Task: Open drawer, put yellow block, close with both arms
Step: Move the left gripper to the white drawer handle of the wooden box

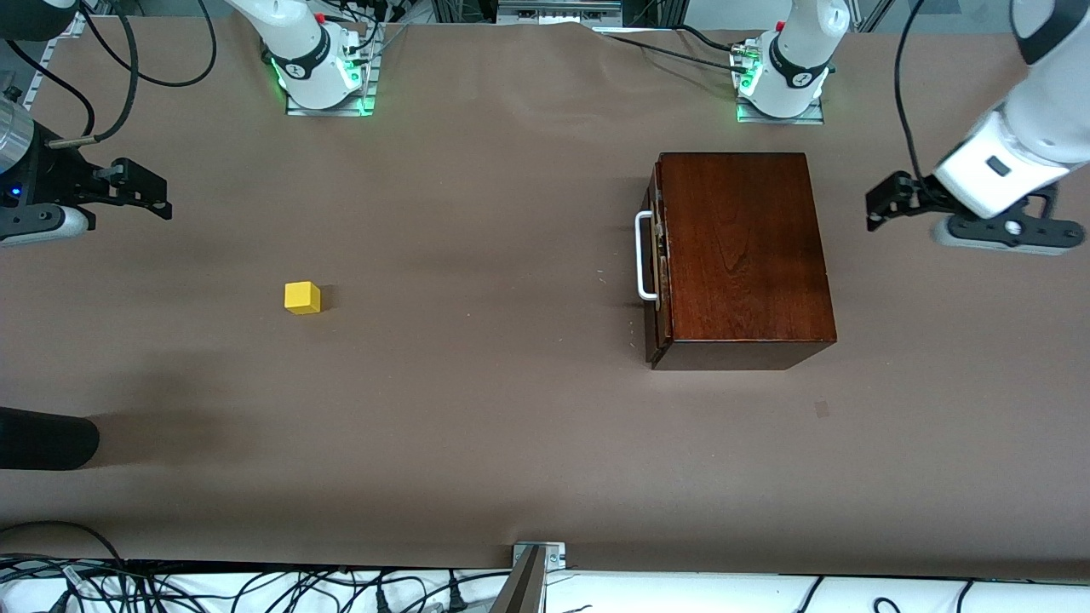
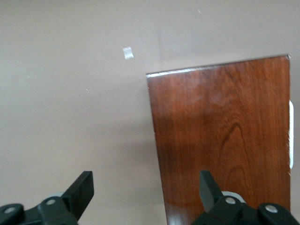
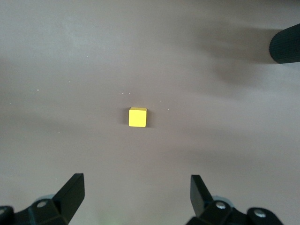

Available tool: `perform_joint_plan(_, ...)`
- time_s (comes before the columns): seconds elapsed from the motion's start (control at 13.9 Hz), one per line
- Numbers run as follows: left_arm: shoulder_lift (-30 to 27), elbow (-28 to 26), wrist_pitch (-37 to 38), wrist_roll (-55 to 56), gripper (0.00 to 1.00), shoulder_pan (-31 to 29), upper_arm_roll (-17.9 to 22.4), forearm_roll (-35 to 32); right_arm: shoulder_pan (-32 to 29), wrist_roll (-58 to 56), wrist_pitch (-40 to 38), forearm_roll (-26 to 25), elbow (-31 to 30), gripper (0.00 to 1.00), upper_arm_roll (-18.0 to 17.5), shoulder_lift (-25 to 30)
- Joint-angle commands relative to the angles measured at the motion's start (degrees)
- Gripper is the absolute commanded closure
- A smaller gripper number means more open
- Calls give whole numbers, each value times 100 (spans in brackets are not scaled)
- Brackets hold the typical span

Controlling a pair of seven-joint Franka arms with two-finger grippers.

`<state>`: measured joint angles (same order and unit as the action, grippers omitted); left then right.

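The yellow block [image 1: 302, 298] lies alone on the brown table toward the right arm's end; in the right wrist view the yellow block [image 3: 137, 117] sits out past my fingertips. My right gripper [image 1: 157, 194] [image 3: 137, 183] hovers open and empty over the table, apart from the block. The dark wooden box [image 1: 741, 255] [image 2: 225, 140] stands toward the left arm's end. Its drawer [image 1: 656, 272] is pushed in flush, and the white handle [image 1: 644, 255] faces the block. My left gripper [image 1: 877, 209] [image 2: 145, 180] hangs open and empty over the box's edge away from the handle.
A black rounded object [image 1: 43, 438] [image 3: 286, 44] pokes in at the right arm's end, nearer to the front camera than the block. A small tape patch [image 1: 822, 409] [image 2: 127, 53] marks the table nearer to the camera than the box. A metal bracket [image 1: 536, 558] sits at the table's front edge.
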<state>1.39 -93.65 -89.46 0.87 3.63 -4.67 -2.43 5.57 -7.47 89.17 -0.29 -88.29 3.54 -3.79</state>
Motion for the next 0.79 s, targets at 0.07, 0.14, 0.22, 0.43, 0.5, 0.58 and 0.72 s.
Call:
perform_joint_plan(0.07,264,566,472,44,0,85,-761,164,-21,35,-58,2,66,0,-3,19)
perform_joint_plan(0.14,457,698,447,45,0,112,-972,138,-21,35,-58,2,66,0,-3,19)
perform_joint_plan(0.22,676,899,429,62,0,199,-1148,86,-21,35,-58,11,66,0,-3,19)
perform_joint_plan(0.43,1616,1681,377,815,0,708,-1211,103,-21,35,-58,73,66,0,32,19)
perform_joint_plan(0.5,1863,1805,220,1192,0,918,-1203,85,-21,35,-58,73,66,0,41,19)
perform_joint_plan(0.58,2039,1772,-60,1605,0,1103,-1203,50,-21,35,-58,73,66,0,50,19)
perform_joint_plan(0.72,2321,1605,-580,2248,0,1402,-1203,-221,-21,35,-58,73,66,0,50,19)
